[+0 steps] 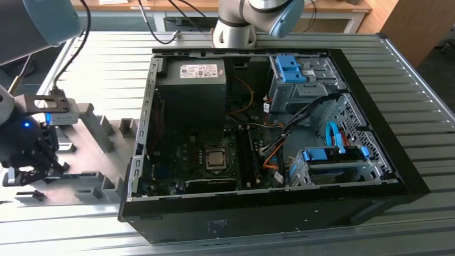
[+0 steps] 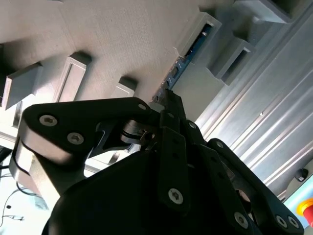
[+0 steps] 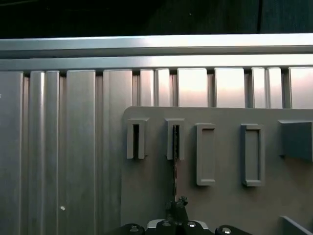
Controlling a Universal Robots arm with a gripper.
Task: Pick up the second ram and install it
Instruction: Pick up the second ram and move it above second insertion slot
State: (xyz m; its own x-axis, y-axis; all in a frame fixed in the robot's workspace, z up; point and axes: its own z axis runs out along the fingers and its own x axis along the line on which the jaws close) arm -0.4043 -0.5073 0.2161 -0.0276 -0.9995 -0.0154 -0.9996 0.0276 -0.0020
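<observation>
1. In the exterior view, an open black computer case [image 1: 213, 224] lies on a ribbed aluminium table [image 1: 106, 69]. The case holds a black box-shaped power supply [image 1: 191, 101], a square silver processor socket [image 1: 215, 158], a grey drive cage with a blue latch [image 1: 288, 69], a second blue-fronted cage [image 1: 334, 156] and loose orange and black cables [image 1: 274, 160]. On the exterior view's left of the case sits a grey slotted holder block [image 1: 89, 133]. The black linkage gripper [image 1: 29, 157] hangs at the block's outer end.

2. In the second wrist view, the gripper [image 2: 167, 98] has its fingers pressed together on the second ram [image 2: 182, 63], a long thin dark memory stick seen edge-on. The stick's far end sits inside a slotted post of the holder block [image 2: 98, 29].

3. In the first wrist view, the second ram [image 3: 174, 171] stands on edge. One end is in a narrow slotted post of the holder block [image 3: 220, 205] and the other is pinched at the gripper [image 3: 177, 205]. A matching narrow post and two wider rectangular pockets flank it. The ribbed table [image 3: 83, 147] lies beyond.
</observation>
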